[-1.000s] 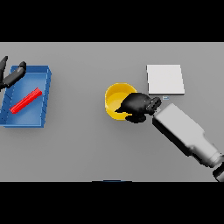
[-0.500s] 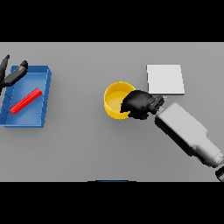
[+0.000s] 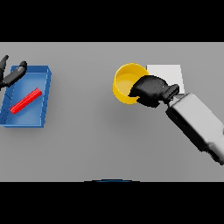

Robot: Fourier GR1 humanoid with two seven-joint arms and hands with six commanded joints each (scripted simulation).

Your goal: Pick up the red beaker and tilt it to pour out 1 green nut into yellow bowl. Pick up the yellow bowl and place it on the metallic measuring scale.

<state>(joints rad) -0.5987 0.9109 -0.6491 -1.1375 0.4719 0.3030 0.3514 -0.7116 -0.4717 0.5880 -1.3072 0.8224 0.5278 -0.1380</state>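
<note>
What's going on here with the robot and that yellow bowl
The robot's right hand grips the yellow bowl by its right rim, fingers curled over the edge. The bowl sits just left of the metallic measuring scale, overlapping its left edge in this view; whether it is lifted cannot be told. At the far left, the left hand shows over the corner of a blue tray holding a red beaker lying on its side.
</note>
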